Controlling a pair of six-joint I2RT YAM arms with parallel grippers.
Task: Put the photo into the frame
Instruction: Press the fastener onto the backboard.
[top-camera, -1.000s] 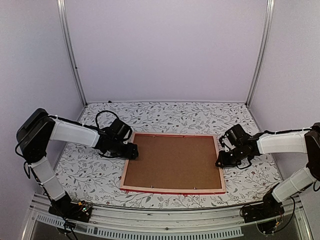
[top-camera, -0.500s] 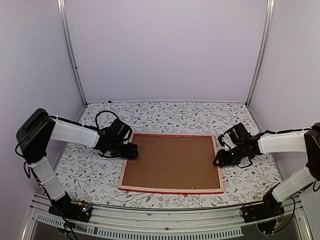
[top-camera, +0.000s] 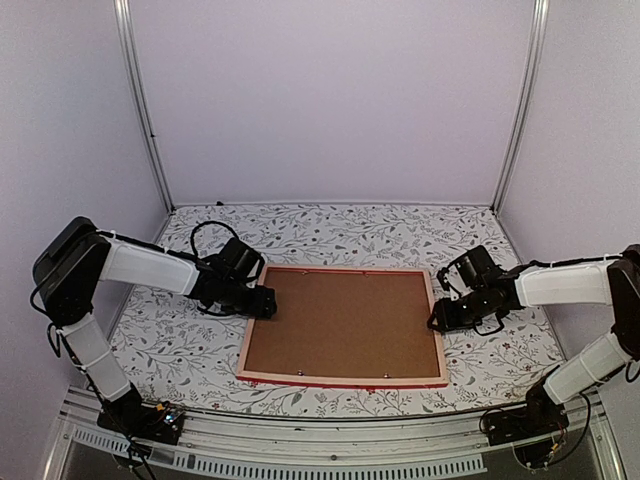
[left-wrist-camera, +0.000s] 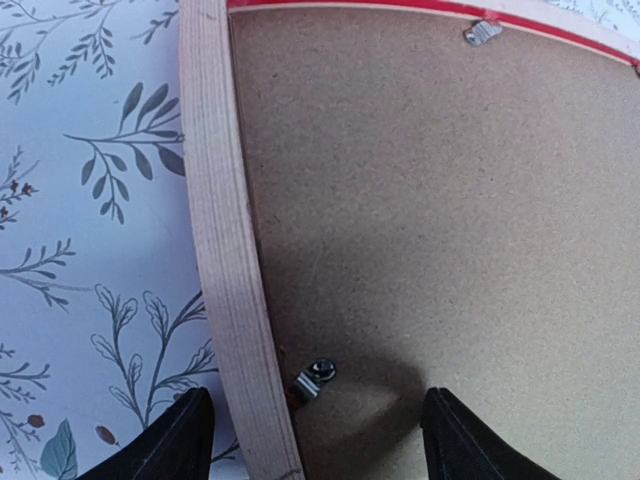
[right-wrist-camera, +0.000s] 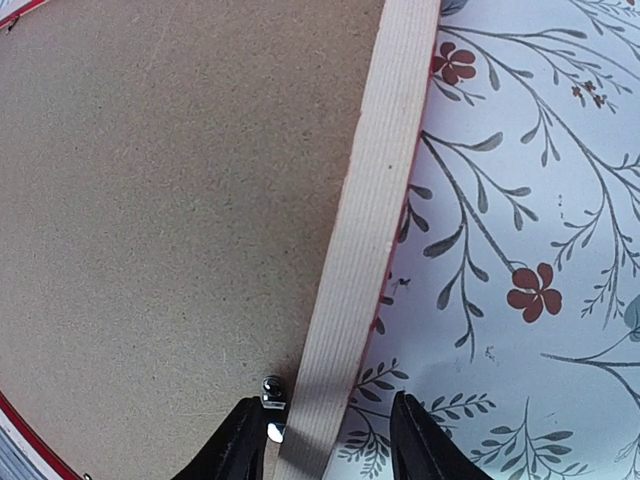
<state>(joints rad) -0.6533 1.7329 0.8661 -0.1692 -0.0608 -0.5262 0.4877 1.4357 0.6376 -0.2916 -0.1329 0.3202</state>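
The frame (top-camera: 247, 345) lies face down on the floral table, pale wood back up, with a thin red edge showing. A brown backing board (top-camera: 345, 322) fills it. The photo is hidden. My left gripper (top-camera: 268, 302) stands open astride the left rail (left-wrist-camera: 225, 250); one finger is over the table and the other over the board, beside a small metal clip (left-wrist-camera: 314, 378). My right gripper (top-camera: 436, 322) is open astride the right rail (right-wrist-camera: 375, 200). Its inner finger (right-wrist-camera: 245, 440) is next to a clip (right-wrist-camera: 271, 390), and its outer finger stands off the wood.
More metal clips (left-wrist-camera: 482, 32) sit along the frame's inner edges. A floral cloth (top-camera: 180, 350) covers the table around the frame. Pale lilac walls and upright metal posts (top-camera: 145, 120) close in the back and sides. A metal rail runs along the near edge.
My right gripper's jaws have spread apart around the right rail. The frame has shifted slightly to the left. The left arm has not moved.
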